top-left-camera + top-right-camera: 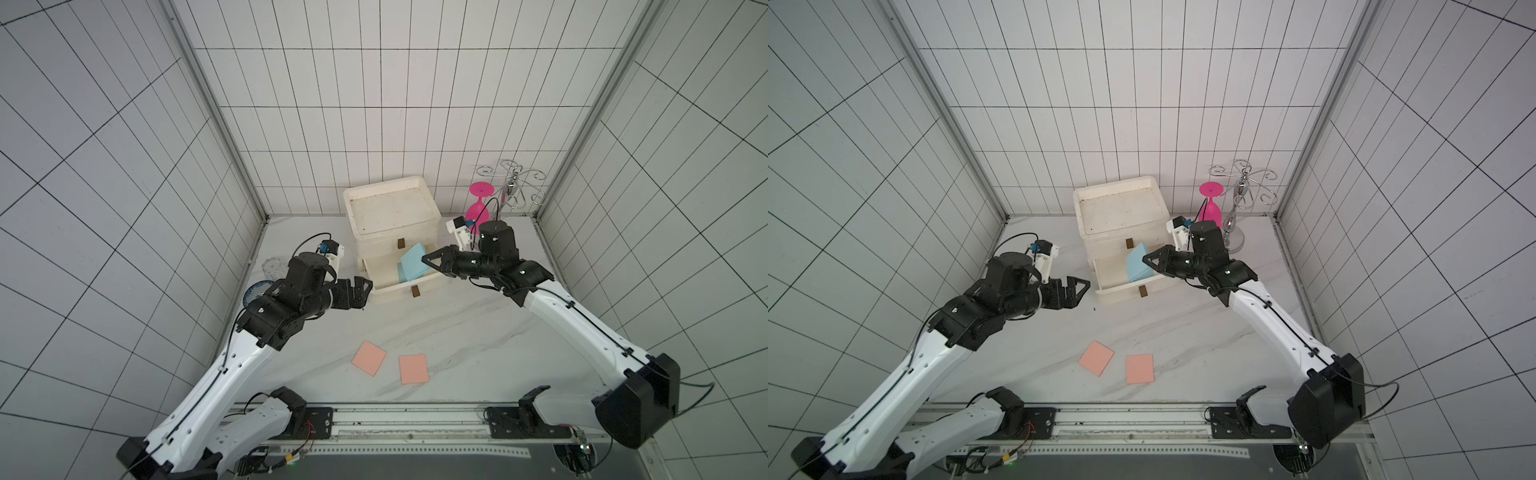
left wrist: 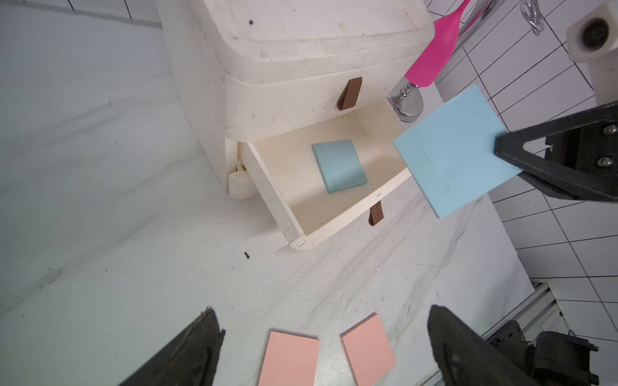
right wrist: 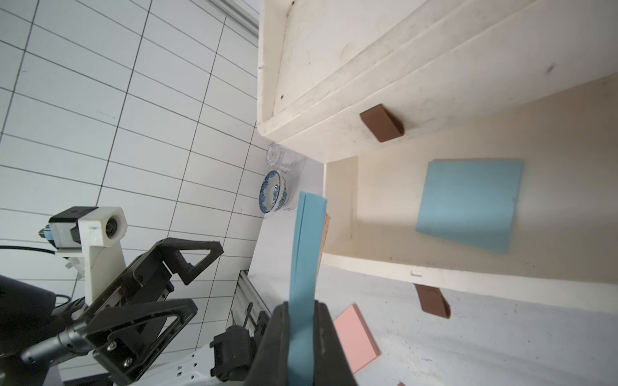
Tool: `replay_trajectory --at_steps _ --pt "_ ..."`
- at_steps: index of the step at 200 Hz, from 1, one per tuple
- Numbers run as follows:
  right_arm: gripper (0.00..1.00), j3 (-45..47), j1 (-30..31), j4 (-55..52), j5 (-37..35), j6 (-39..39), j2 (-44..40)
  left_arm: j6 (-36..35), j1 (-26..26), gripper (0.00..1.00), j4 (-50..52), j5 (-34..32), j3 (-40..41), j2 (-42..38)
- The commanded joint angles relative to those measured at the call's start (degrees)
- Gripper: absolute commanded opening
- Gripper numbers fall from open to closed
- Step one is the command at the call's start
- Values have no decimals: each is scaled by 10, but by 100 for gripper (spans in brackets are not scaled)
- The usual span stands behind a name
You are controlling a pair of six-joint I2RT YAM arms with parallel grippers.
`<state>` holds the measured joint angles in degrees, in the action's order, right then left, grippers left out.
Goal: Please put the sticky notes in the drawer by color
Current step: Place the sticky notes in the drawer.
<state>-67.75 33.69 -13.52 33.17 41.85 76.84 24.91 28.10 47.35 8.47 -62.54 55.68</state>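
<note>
The drawer (image 1: 374, 245), a cream-white chest with a rimmed tray lid, stands at the rear of the worktop (image 1: 478, 332). Its top compartment is closed. The compartment below it (image 1: 392, 293) is pulled out toward the arms, with its brown tab handle (image 1: 414, 291) facing forward. One light blue sticky note pad (image 2: 339, 166) lies flat on the floor of this open compartment. The right gripper (image 1: 424, 258) is pressed together on the edge of a second light blue pad (image 1: 413, 259) and holds it tilted in the air above the open compartment, on its right-hand side and clear of the pad below. The left gripper (image 1: 361, 291) is spread wide and empty. It hangs just beside the front left corner of the open compartment without touching it. Two salmon pink pads (image 1: 369, 358) (image 1: 414, 368) lie flat on the worktop near its front edge, close together but apart, and well away from the chest. An upturned pink goblet (image 1: 478, 203) and a chrome wire rack (image 1: 513, 183) stand to the right of the chest. A clear glass (image 1: 274, 268) and a blue-patterned bowl (image 1: 259, 291) stand to its left.
</note>
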Motion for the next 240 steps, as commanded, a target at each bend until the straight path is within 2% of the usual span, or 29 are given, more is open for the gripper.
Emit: replay_trajectory --at_steps 1,33,127,156,194,212,240 --pt "2 -16 -4 47 -73 -8 40 49 -26 98 -42 74 20 13" --pt "2 -32 -2 70 -84 -16 97 61 -53 98 -54 121 35 35" --pt "4 -71 11 91 -89 -26 183 58 -64 98 -54 132 52 29" --pt "12 -72 10 67 -105 -47 190 59 -66 98 -54 132 55 28" --pt "42 -81 8 -14 -186 -110 168 58 -67 98 -52 134 54 26" --pt "46 -89 4 -55 -223 -139 140 55 -71 98 -51 133 49 28" --pt "47 -107 0 -117 -253 -175 77 52 -81 98 -50 133 15 54"
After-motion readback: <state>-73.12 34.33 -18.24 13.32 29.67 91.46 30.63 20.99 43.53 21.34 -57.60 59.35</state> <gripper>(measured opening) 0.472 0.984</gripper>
